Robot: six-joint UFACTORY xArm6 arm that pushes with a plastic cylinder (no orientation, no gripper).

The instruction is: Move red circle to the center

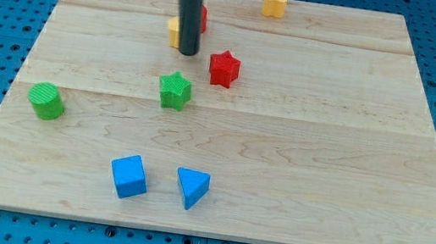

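Observation:
The red circle (202,19) is near the view's top, mostly hidden behind my dark rod; only its right edge shows. My tip (187,52) rests on the board just below it. A yellow block (174,31), shape unclear, peeks out on the rod's left side, touching or very close to the red circle. A red star (224,68) lies just right of and below the tip. A green star (174,90) lies below the tip, near the board's middle.
A yellow heart-shaped block (275,3) sits at the top edge. A green cylinder (46,101) is at the left. A blue cube (129,176) and a blue triangle (192,188) lie near the bottom. The wooden board (350,158) sits on a blue pegboard.

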